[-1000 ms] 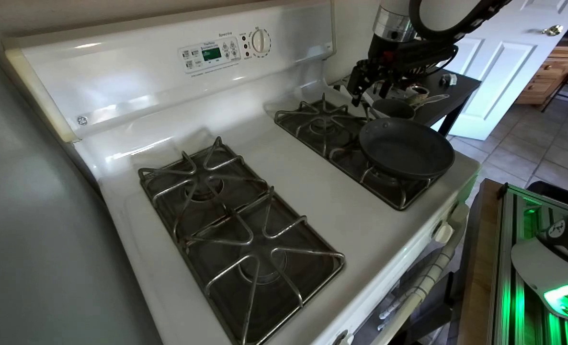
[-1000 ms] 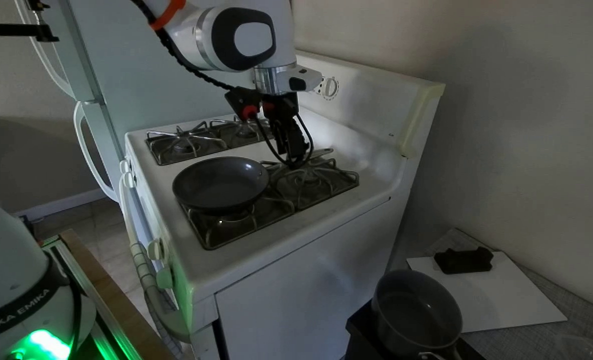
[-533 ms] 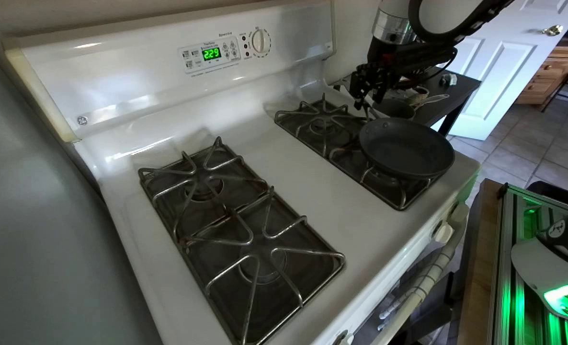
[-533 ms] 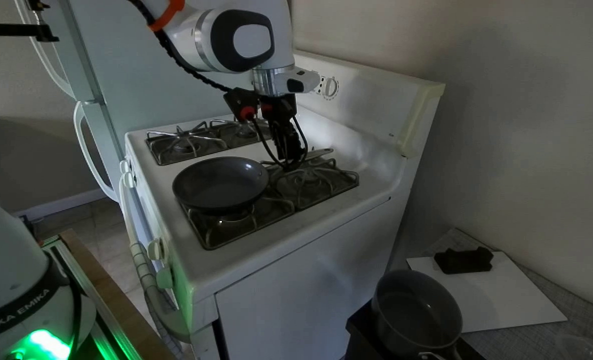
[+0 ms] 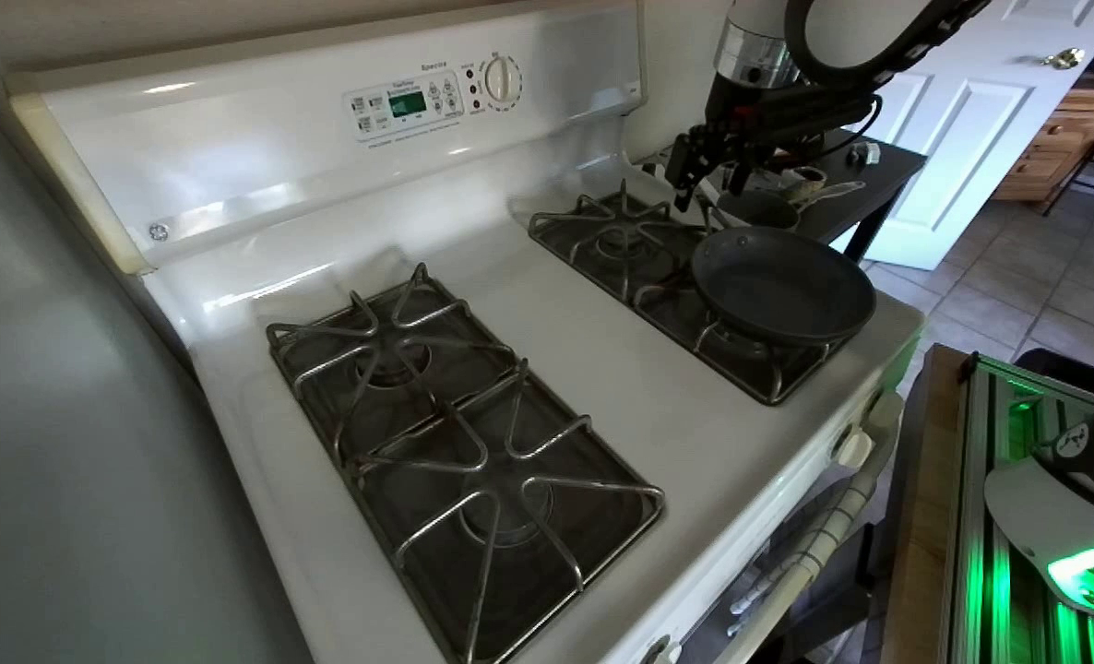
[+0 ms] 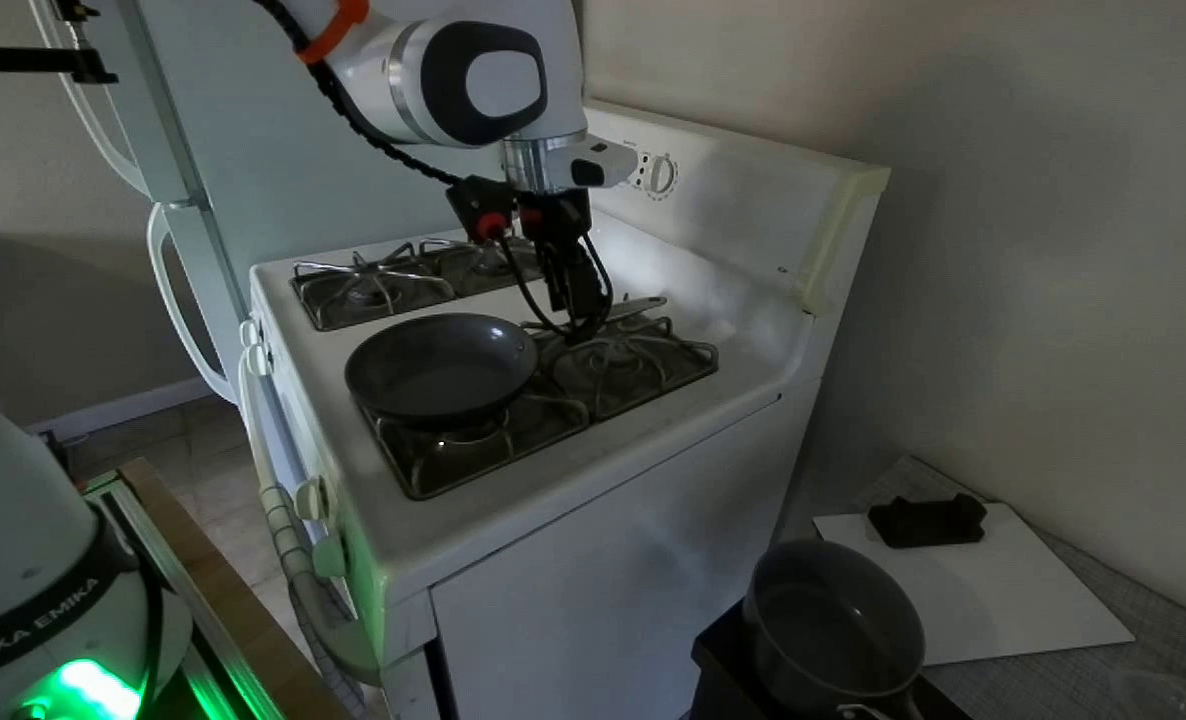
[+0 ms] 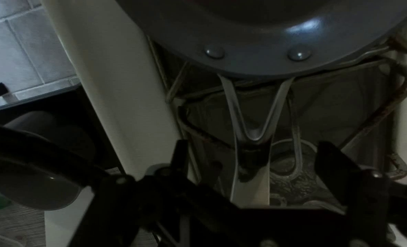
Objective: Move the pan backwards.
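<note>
On the stove (image 5: 630,369), the front grate (image 5: 776,371) carries the pan (image 5: 782,281) and could snag it if I push without lifting, while my gripper (image 7: 254,151), jaws apart, could skew it by closing off-centre on the handle (image 7: 251,192).

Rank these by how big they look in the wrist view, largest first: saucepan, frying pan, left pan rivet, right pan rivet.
1. Frying pan, cut off by the frame
2. Saucepan, partly covered
3. Left pan rivet and right pan rivet: too alike to rank
</note>
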Robot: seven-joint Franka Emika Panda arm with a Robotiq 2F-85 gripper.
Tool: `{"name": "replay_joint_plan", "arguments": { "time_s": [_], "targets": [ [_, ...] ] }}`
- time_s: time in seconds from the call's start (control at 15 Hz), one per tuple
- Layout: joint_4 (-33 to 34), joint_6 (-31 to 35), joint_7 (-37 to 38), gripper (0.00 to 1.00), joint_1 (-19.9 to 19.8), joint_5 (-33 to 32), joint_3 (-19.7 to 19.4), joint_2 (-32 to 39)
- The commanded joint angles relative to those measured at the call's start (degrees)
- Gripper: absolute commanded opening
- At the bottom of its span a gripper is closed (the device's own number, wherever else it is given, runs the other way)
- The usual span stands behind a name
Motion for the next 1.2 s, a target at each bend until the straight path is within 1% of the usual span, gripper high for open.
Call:
{"name": "replay_joint_plan", "arguments": {
  "time_s": [0.0, 0.07, 0.13, 0.2, 0.4, 0.73, 0.8, 1.13],
  "targets": [
    [-0.3, 0.7, 2.0, 1.00, 1.1, -0.9, -0.8, 0.9],
    [-0.3, 0.8, 2.1, 0.93, 1.2, -1.0, -0.8, 1.1],
    [-0.2, 0.8, 2.4, 0.75, 1.3, -1.0, -0.8, 1.3],
    [-0.1, 0.9, 2.6, 0.65, 1.3, -1.0, -0.8, 1.5],
    [0.1, 0.9, 3.2, 0.39, 1.5, -1.0, -0.9, 2.0],
    [0.3, 1.3, 3.9, 0.01, 1.8, -1.1, -1.0, 2.2],
    [0.5, 1.3, 4.0, 0.05, 1.8, -1.2, -1.1, 2.1],
    [1.9, 0.7, 5.4, 0.05, 1.8, -1.8, -1.3, 3.2]
  ]
}}
